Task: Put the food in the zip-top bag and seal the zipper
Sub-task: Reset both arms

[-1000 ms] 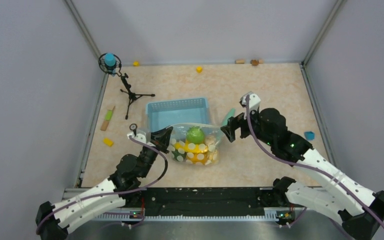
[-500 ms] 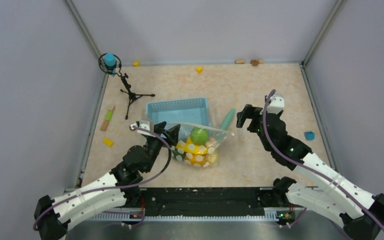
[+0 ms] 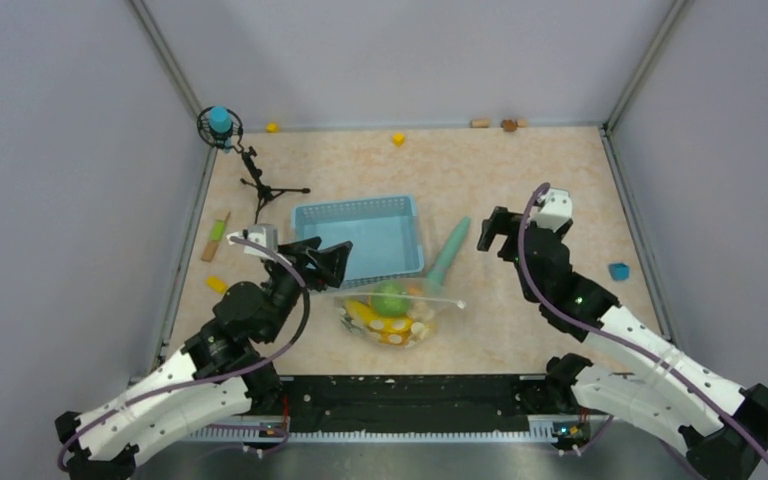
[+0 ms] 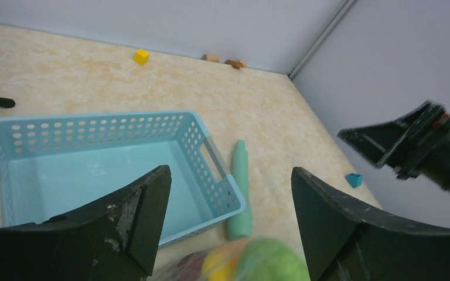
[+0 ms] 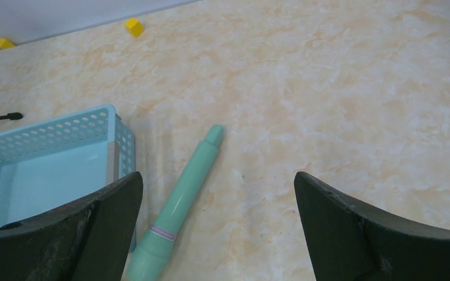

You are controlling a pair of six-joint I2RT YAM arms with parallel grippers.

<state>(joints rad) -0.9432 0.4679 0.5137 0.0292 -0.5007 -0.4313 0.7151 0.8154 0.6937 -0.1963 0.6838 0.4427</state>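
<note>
The left gripper is gaping wide, gripping nothing; the right gripper is too. The zip-top bag (food inside) is lying just beside the blue basket

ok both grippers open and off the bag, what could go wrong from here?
1. The zipper of the clear soft plastic zip-top bag: can't tell if it's fully sealed; any gap could let the glossy toy fruits spill.
2. The long teal stick lies near that rim, so the right gripper might snag it reaching in.
</note>
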